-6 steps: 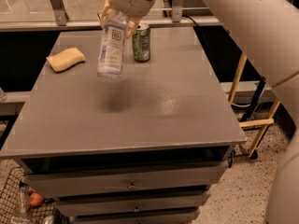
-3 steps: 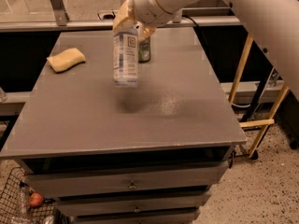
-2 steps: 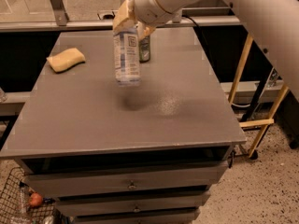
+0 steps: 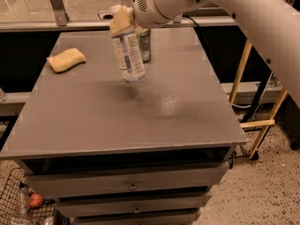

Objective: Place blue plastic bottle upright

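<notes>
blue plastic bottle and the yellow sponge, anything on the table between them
Nothing: the camera view shows only bare tabletop between the blue plastic bottle and the yellow sponge. The tool grips the bottle's top end.

This is looking like a lab or workshop: the claw (image 4: pixel 123 21), gripping the blue plastic bottle (image 4: pixel 130 55), is hanging over a grey drawered bench (image 4: pixel 140 121). Far below it, speckled flooring (image 4: pixel 272 191) and a wire basket (image 4: pixel 18 205) are showing.
</notes>
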Controlling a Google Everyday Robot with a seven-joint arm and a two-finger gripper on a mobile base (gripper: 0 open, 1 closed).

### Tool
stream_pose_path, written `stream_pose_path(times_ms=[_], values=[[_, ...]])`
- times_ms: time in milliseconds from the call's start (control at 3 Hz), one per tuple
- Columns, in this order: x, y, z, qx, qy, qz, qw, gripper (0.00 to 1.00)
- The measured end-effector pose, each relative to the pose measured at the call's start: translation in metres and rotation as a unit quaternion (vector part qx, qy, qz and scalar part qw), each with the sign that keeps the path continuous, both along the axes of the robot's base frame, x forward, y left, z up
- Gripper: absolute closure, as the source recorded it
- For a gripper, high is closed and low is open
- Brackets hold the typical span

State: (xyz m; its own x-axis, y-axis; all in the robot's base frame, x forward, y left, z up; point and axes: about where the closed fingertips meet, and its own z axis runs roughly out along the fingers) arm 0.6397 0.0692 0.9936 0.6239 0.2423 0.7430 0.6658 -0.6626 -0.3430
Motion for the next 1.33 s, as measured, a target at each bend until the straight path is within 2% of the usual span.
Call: stream_pose_path(times_ms=[333, 667, 1000, 1333], values=[[-0.004, 0.0, -0.009, 0.009, -0.08, 0.033, 0.9962, 1.0], [0.002, -0.002, 0.003, 0.01, -0.125, 0.036, 0.9914, 1.0], [0.002, -0.001, 0.002, 0.01, -0.125, 0.036, 0.9914, 1.0], [-0.002, -0.002, -0.012, 0.018, -0.126, 0.052, 0.9905, 1.0]])
